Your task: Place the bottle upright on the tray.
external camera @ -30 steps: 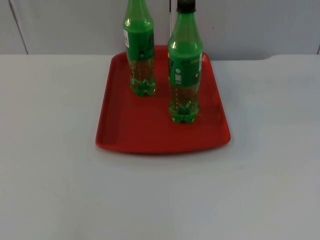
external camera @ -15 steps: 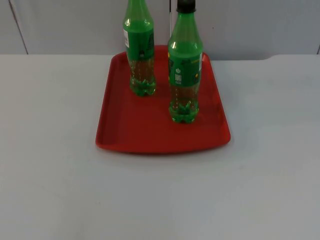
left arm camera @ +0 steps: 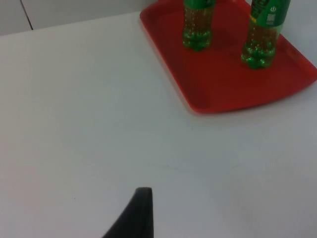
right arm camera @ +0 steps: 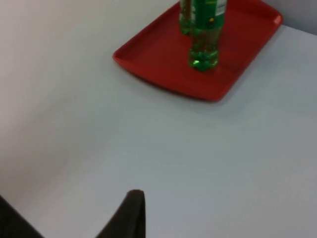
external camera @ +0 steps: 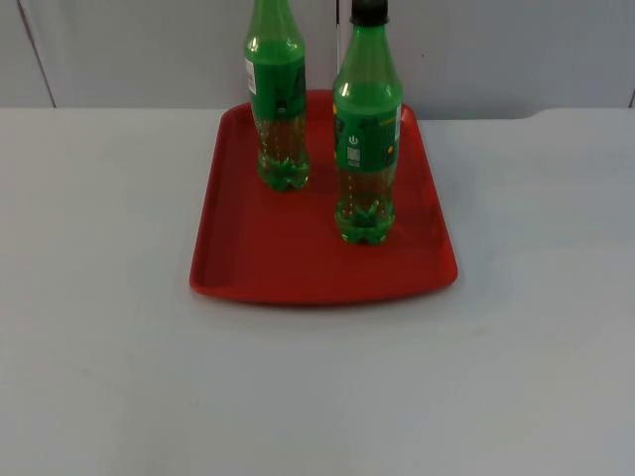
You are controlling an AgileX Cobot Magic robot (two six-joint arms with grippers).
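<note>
Now two upright green bottles (external camera: 368, 139) (external camera: 277, 99) on one red tray (external camera: 298, 258); grippers' openness indiscernible.

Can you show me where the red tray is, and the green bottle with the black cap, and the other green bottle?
red tray (external camera: 288, 263), top view, bare floor near the front rim.
bottle with the black cap (external camera: 367, 119), top view, green label area.
other green bottle (external camera: 277, 89), top view, upper body.

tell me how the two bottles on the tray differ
The near bottle stands toward the tray's right side; the far bottle stands further back, to the left. The near bottle's black cap is in view; the far bottle's top is cut off by the picture's edge. Both are green, upright, apart from each other, with similar labels.
</note>
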